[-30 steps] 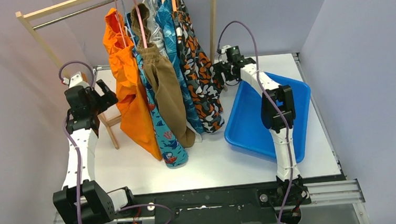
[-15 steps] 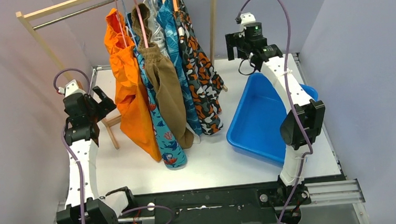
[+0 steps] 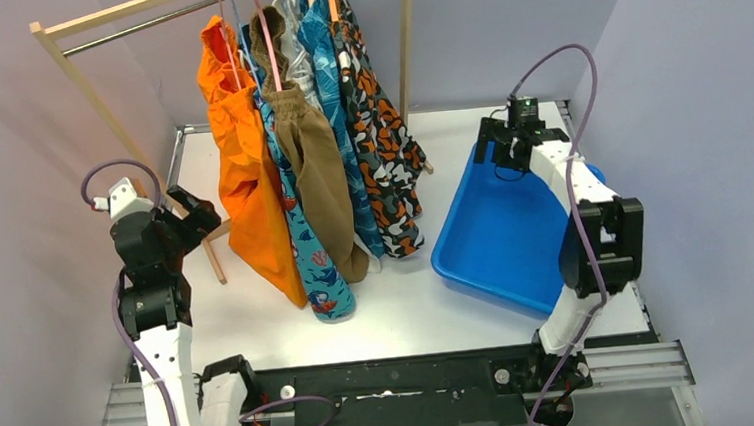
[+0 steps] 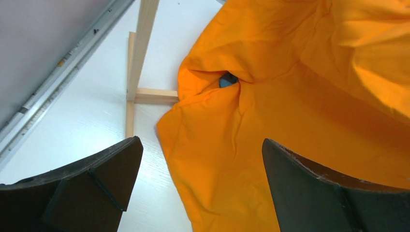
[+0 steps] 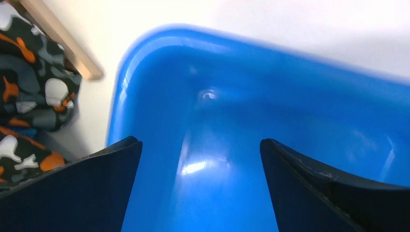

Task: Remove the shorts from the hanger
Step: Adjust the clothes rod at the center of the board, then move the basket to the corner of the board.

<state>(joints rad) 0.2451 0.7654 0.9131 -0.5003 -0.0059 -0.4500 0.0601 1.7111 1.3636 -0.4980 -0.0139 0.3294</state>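
- Six shorts are seen hung on hangers on a wooden rack (image 3: 99, 20) at the back left of the table (image 3: 390, 307); none is off yet.
- Order from left to right: plain orange shorts (image 3: 251, 192), teal shark-print shorts (image 3: 319, 272), brown shorts (image 3: 323, 187), white shorts (image 3: 292, 54) mostly hidden, blue patterned shorts (image 3: 328, 71), camouflage shorts (image 3: 390, 162).
- Long axis of each is vertical: waistbands are up at the rail, leg hems point down at the table.
- The lowest hems, orange and shark-print, are seen close to the table; contact cannot be told.
- The left gripper (image 3: 196, 214) is held just beside the orange shorts, by the left rack post, with fingers spread apart and nothing between them.
- In the left wrist view the orange fabric fills the gap ahead of the left gripper (image 4: 200, 145), ungrasped.
- The right gripper (image 3: 498, 159) is held over the far corner of the blue tub (image 3: 495, 240), fingers apart, nothing held.
- The tub interior and a camouflage patch are shown in the right wrist view.
- The tub is placed right of the shorts, well apart from the orange pair.
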